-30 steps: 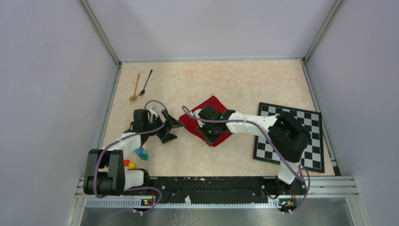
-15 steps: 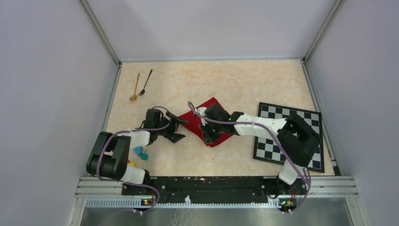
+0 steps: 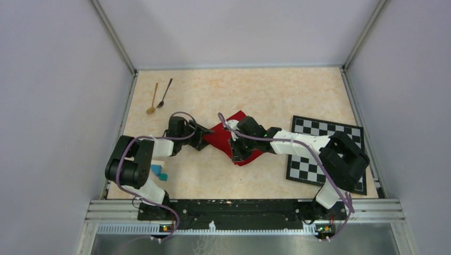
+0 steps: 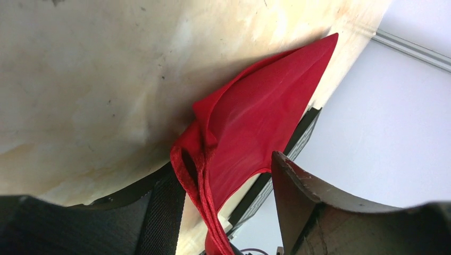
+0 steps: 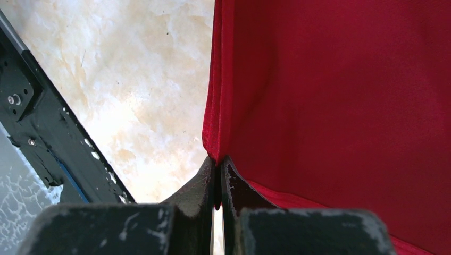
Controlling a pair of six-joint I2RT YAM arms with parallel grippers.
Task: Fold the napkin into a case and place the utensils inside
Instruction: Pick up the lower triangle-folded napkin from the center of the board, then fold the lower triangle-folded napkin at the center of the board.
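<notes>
Blocks (image 3: 158, 171) lie nearest, beside the left arm, clear of the work. Beyond them, both claws are at the napkin (image 3: 242, 118). It lies mid-bench (image 3: 255, 90) as a diamond, with one corner pointing left and one toward the near edge.

Left claw (image 3: 198, 139):
- Position: at the napkin's left corner.
- State: jaws stand apart, astride the corner. The wrist view shows the hem bunched against one finger (image 4: 165, 207). The other finger is clear of the cloth.
- Grip: none made yet.

Right claw (image 3: 235, 152):
- Position: on the napkin's near-left edge, toward the near corner.
- State: jaws pressed together. The wrist view shows the hem pinched at their tips.

Mat (image 3: 303, 172) lies right of the napkin, near it and partly under the right arm. It has no part in the task.

Spoons lie side by side at the far-left of the bench, well apart from the napkin. The gold spoon (image 3: 153, 99) is on the left and the black spoon (image 3: 165, 93) on the right, bowls toward the near edge. Neither is touched.

Progress, as judged:
- Done: one edge gripped and a second corner straddled. The cloth shows no pouch shape.
- Whether any layer is already doubled cannot be told.
- Left: clamp the left corner, fold the cloth into a narrow case, then fetch both spoons and slide them inside.
</notes>
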